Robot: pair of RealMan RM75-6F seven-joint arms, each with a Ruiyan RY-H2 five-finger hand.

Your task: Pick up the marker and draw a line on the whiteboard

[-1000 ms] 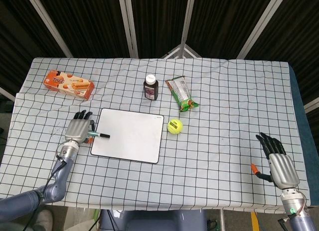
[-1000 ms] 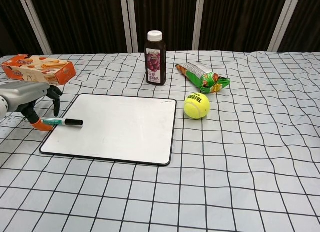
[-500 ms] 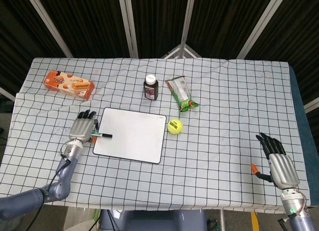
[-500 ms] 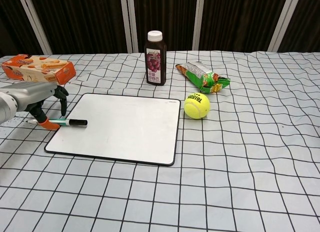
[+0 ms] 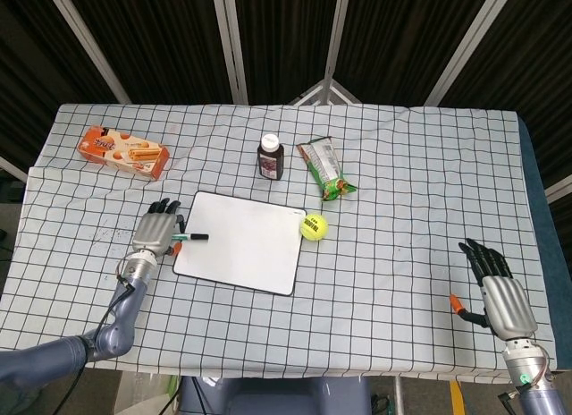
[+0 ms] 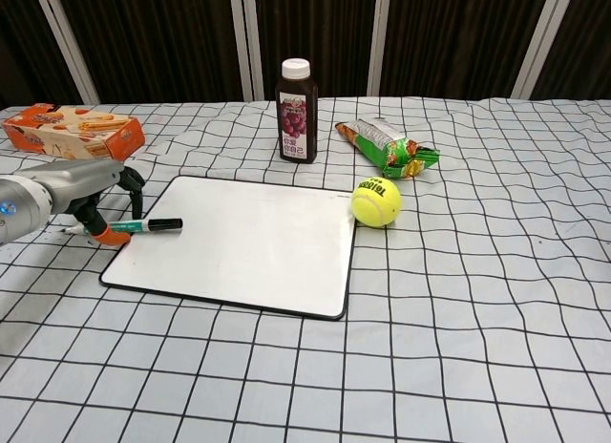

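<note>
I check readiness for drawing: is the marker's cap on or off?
On. The marker in the left hand shows a black cap at its end over the whiteboard.

left hand [image 6: 81, 190] holding marker [image 6: 143, 225]; tip over whiteboard [image 6: 239, 242]

Left hand [image 5: 155, 233] low, fingers [image 6: 122, 179] curled and pinching, right hand [image 5: 500, 294] flat, fingers spread

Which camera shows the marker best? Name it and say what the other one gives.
The chest view: the marker is larger there, its black cap over the whiteboard edge and its body in the left hand fingers. The head view shows the marker smaller, from above, lying across the whiteboard's left edge.
</note>
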